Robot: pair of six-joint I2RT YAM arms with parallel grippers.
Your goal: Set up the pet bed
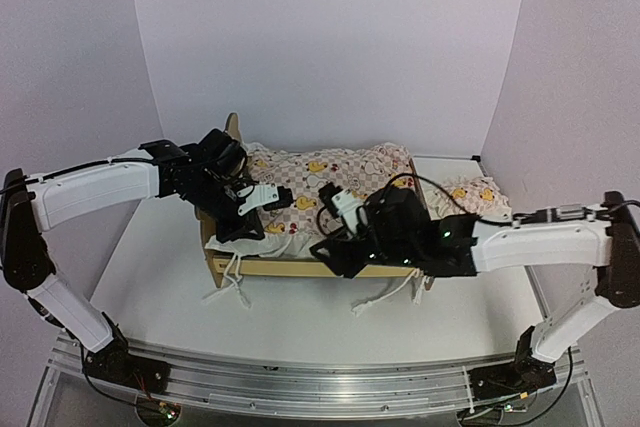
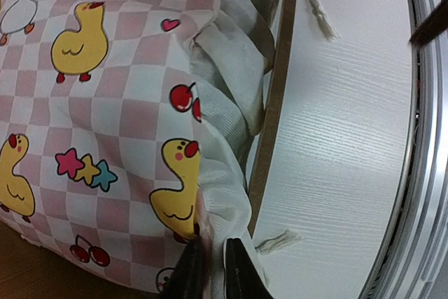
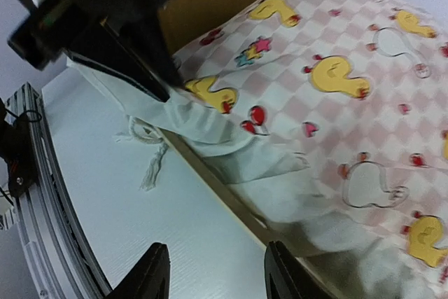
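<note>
The pet bed [image 1: 285, 267] stands mid-counter [image 1: 165, 282] with its long side toward me and its eared headboard [image 1: 233, 129] at the left end. Inside it lies the duck quilt [image 1: 330, 172], which fills the frame from end to end. Its cream ruffle [image 2: 224, 82] bunches against the near side rail [image 2: 269, 124] and spills over it. White tasselled ties [image 1: 230, 285] hang from that edge onto the counter. A small matching pillow [image 1: 478, 192] lies outside the bed on the counter, just beyond its right end. My left gripper [image 2: 212, 271] sits at the quilt's near left corner, its jaws only a narrow slit apart with the ruffle's edge in the gap. I cannot tell whether they pinch the cloth or merely straddle it. My right gripper [image 3: 213, 274] hangs right over the near rail. Its jaws are part open and hold nothing. My right arm and its black cable [image 1: 425, 185] lie across the bed's near right corner and hide that part of the frame from above.
</note>
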